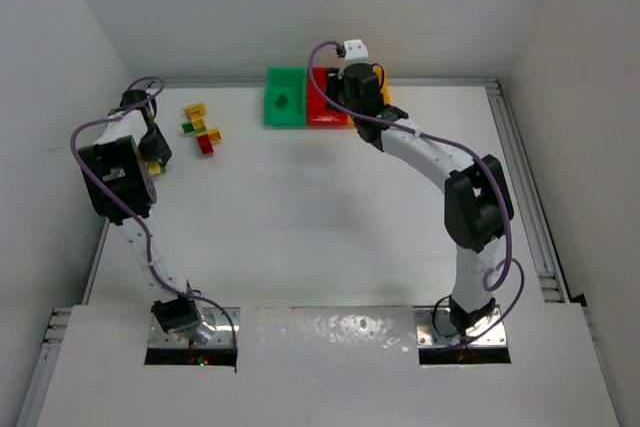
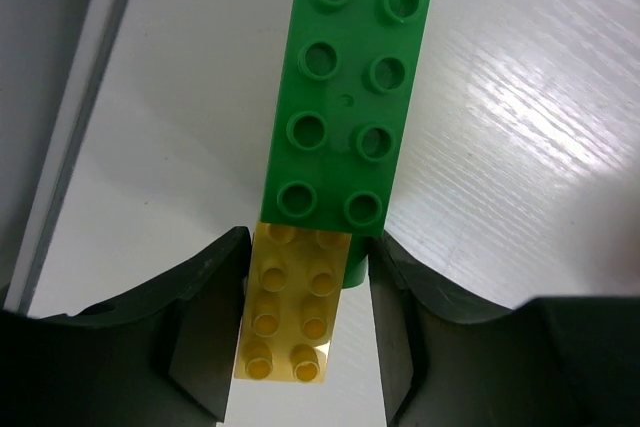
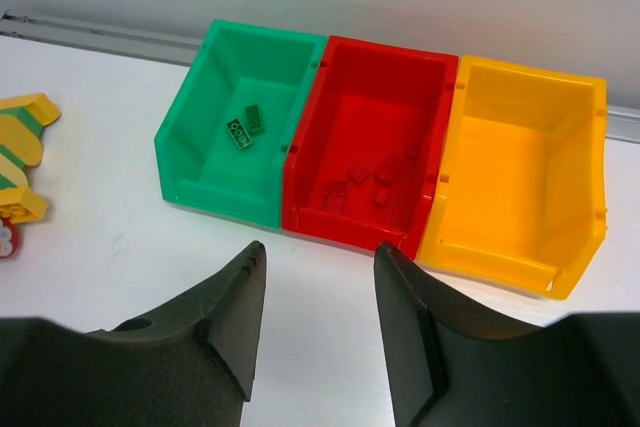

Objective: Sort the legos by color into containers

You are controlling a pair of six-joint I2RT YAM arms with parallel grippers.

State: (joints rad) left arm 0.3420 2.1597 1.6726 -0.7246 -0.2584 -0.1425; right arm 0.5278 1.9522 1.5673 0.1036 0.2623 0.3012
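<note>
In the left wrist view a green lego (image 2: 345,97) sits joined over one end of a yellow lego (image 2: 290,312). My left gripper (image 2: 310,242) stands round the yellow one at the table's far left (image 1: 155,155): its left finger touches the brick and a thin slit shows at the right finger. Three containers stand in a row by the back wall. The green one (image 3: 220,197) holds two green legos (image 3: 243,127). The red one (image 3: 345,227) holds several red legos (image 3: 360,182). Nothing shows in the yellow one (image 3: 520,177). My right gripper (image 3: 319,249) hangs open and empty before them.
More loose legos lie at the back left, a yellow and green clump (image 1: 195,110) and a yellow and red one (image 1: 207,137). A metal rail (image 3: 100,42) runs along the wall behind the bins. The right arm (image 1: 430,152) covers the yellow bin from above.
</note>
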